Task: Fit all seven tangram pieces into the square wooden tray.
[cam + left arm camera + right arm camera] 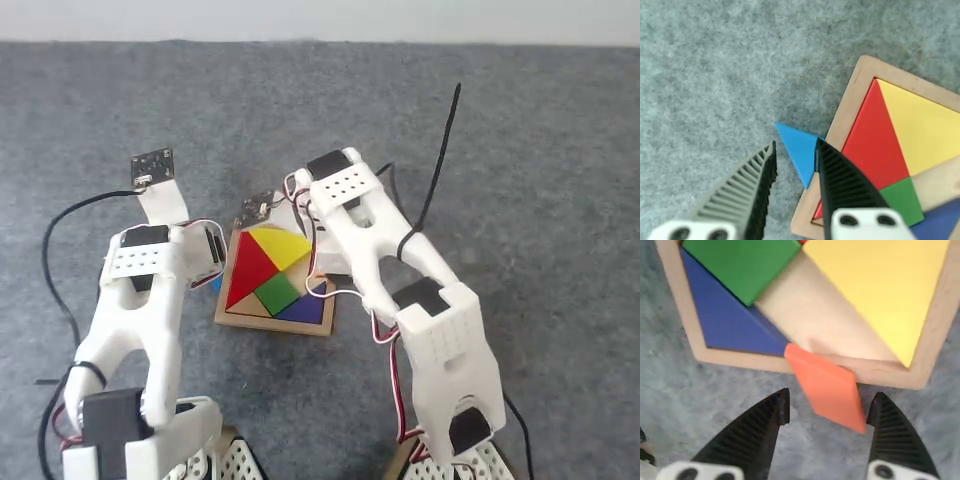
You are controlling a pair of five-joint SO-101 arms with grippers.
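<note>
The square wooden tray (275, 322) holds a red triangle (248, 268), a yellow triangle (280, 245), a green square (278, 292) and a dark blue triangle (305, 308). A light blue triangle (797, 147) lies on the carpet against the tray rim (850, 95), between the fingers of my open left gripper (795, 150). An orange parallelogram (827, 387) rests partly on the tray rim (685, 305) and partly on the carpet. My right gripper (830, 400) stands open around it. Bare tray floor (810, 315) shows between the yellow triangle (880, 285) and the dark blue triangle (725, 322).
Grey carpet (520, 150) covers the whole table around the tray. Both arm bases (150, 440) stand at the near edge, with cables trailing beside them. A black cable (440, 150) rises behind the right arm.
</note>
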